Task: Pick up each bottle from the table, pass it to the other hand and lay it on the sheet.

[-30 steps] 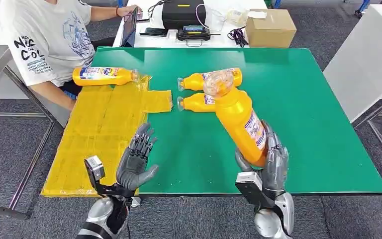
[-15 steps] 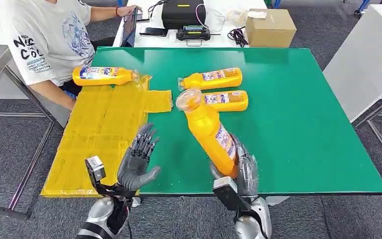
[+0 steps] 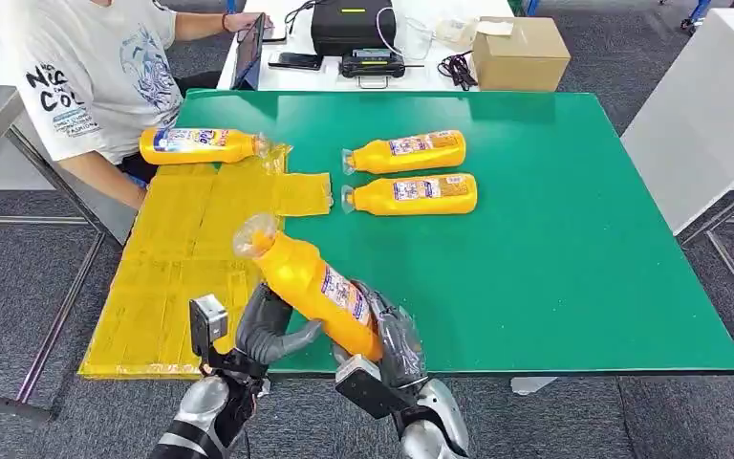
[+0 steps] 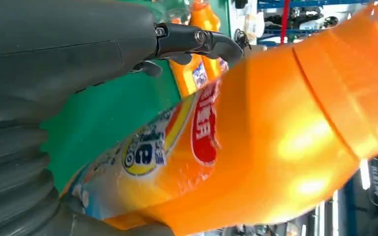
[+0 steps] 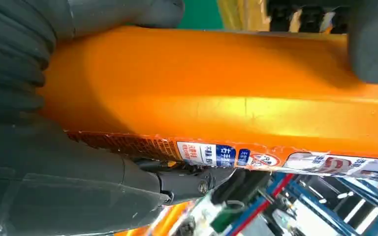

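Note:
My right hand (image 3: 397, 344) grips the base of an orange bottle (image 3: 311, 282), tilted with its clear cap up and to the left, above the table's front edge. In the right wrist view its fingers (image 5: 59, 177) wrap the bottle (image 5: 226, 93). My left hand (image 3: 268, 330) sits right beside the bottle's lower half, thumb under it. The left wrist view has the bottle (image 4: 275, 137) in front of the palm with the fingers (image 4: 197, 39) still stretched out past it. One bottle (image 3: 201, 145) lies at the yellow sheet's (image 3: 182, 249) far edge. Two more bottles (image 3: 406, 153) (image 3: 411, 193) lie on the green table (image 3: 554, 239).
A person in a white shirt (image 3: 86, 76) sits at the sheet's far left corner. Behind the green table stands a white table with a black case (image 3: 349, 27) and a cardboard box (image 3: 519, 54). A white cabinet (image 3: 707, 115) stands to the right.
My right hand has carried the bottle left and toward me, from over the table's middle to my left hand. The left hand has barely moved.

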Motion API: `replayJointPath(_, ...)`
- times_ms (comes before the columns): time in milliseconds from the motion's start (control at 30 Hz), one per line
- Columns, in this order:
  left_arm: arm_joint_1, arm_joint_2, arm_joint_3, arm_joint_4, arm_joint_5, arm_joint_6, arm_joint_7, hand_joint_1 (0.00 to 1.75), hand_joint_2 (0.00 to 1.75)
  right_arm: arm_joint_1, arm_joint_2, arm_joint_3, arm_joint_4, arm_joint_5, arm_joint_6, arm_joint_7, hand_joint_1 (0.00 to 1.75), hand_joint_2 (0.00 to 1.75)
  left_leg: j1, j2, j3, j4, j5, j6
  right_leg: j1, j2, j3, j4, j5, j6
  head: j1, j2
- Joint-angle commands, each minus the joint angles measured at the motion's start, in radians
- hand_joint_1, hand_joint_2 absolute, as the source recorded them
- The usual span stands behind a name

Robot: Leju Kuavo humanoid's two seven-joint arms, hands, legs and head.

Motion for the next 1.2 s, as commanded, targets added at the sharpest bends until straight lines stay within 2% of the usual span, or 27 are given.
replayJointPath(33,-0.032,0.01,-0.012,0.072,0.003,-0.005,0.013,0.0,1.75,-0.069,-0.006,0.07,0.169,-0.005,0.001,-0.004,1.75,1.75,0.002,0.002,0.004,-0.001,-0.001,-0.002,0.002,0.001,0.004,-0.001,0.0,-0.002,0.0,0.0)
replayJointPath(100,-0.032,0.01,-0.005,0.073,0.041,-0.051,0.014,0.0,1.75,-0.076,-0.006,0.075,0.181,-0.005,0.004,-0.003,1.75,1.75,0.002,0.002,0.004,-0.001,-0.001,-0.002,0.002,0.001,0.004,-0.001,0.0,-0.002,0.0,0.0)
replayJointPath(633,-0.027,0.013,0.0,0.089,0.082,-0.101,0.018,0.0,1.75,-0.099,0.003,0.1,0.253,0.024,-0.002,0.008,1.75,1.75,0.002,0.002,0.004,-0.001,-0.001,-0.002,0.002,0.001,0.004,-0.002,0.0,-0.003,0.0,0.0)
replayJointPath(700,-0.024,0.019,-0.005,0.087,0.078,-0.11,0.012,1.75,1.75,-0.1,0.003,0.095,0.248,0.018,-0.009,0.006,1.75,1.75,0.002,0.002,0.005,-0.001,-0.001,-0.002,0.002,0.001,0.004,-0.002,0.0,-0.003,0.0,0.0)
replayJointPath(1067,-0.013,0.03,-0.015,0.062,-0.06,-0.029,-0.017,1.75,1.75,-0.097,-0.001,0.074,0.221,0.013,-0.009,0.015,1.73,1.75,0.001,0.001,0.003,-0.001,-0.001,-0.001,0.001,0.001,0.002,-0.001,0.0,-0.002,0.0,0.0)
replayJointPath(1167,-0.007,0.023,-0.001,0.051,-0.044,-0.039,-0.017,1.75,1.75,-0.096,0.0,0.071,0.22,0.012,-0.012,0.015,1.62,1.75,0.001,0.002,0.003,-0.001,-0.001,-0.001,0.001,0.001,0.003,-0.001,0.0,-0.002,0.0,0.0)
replayJointPath(1200,-0.006,0.021,0.004,0.049,-0.036,-0.044,-0.014,1.75,1.75,-0.096,0.002,0.068,0.219,0.01,-0.014,0.015,1.34,1.75,0.001,0.002,0.004,0.0,-0.001,-0.002,0.002,0.001,0.004,-0.001,-0.001,-0.002,0.0,0.0)
